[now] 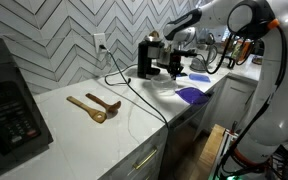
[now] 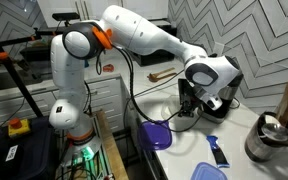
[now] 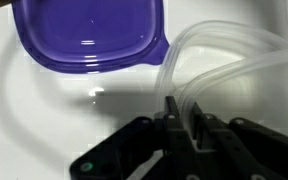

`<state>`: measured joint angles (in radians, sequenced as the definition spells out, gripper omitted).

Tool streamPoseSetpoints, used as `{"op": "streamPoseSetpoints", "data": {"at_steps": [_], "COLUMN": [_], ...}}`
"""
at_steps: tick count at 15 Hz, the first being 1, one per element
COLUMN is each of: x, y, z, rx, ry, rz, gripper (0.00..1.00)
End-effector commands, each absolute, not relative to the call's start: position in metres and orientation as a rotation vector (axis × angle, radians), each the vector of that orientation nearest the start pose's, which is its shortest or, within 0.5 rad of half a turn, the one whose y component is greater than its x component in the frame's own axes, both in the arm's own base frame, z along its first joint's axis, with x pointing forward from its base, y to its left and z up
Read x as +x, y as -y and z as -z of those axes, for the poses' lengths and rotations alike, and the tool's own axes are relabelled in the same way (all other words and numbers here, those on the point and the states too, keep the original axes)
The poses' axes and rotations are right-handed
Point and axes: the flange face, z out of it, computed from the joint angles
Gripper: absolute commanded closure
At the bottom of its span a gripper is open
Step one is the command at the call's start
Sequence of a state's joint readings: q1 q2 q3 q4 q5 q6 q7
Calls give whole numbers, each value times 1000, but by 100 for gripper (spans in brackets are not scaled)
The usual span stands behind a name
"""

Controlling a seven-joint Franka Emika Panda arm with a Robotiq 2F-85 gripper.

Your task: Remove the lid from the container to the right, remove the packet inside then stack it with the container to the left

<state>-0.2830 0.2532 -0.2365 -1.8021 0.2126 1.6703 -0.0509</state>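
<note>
My gripper (image 3: 182, 108) is just above the white counter with its fingers starting to open, letting go of the rim of the clear low plastic container (image 3: 234, 60). It shows in both exterior views (image 1: 174, 70) (image 2: 191, 108). The darker purple flat piece (image 3: 89, 35) lies just beside the container, also seen in both exterior views (image 1: 191, 94) (image 2: 156, 135). A pale blue squarish lid (image 2: 208, 172) lies apart on the counter near the front edge. A small blue-black packet is visible. I cannot make out a second container.
Two wooden spoons (image 1: 94, 105) lie mid-counter. A black coffee machine (image 1: 149, 55) with a cable stands by the wall behind the gripper. A black appliance (image 1: 9, 110) sits at the counter's end. A metal pot (image 2: 269, 140) and a small blue-black item (image 2: 216, 150) lie nearby.
</note>
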Motion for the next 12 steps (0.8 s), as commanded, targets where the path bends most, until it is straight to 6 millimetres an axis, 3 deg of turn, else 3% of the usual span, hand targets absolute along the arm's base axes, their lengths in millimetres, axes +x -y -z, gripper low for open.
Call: {"op": "streamPoseSetpoints", "data": {"at_steps": [1,8,12], "x": [519,505,488], "y": [263,247,241], "z": [-392,-447,-492], "rx": [-2749,-2742,-2766], "ry": [-773,-773,-747], "rz": [-384,-341,-305], "gripper": [54,2,0]}}
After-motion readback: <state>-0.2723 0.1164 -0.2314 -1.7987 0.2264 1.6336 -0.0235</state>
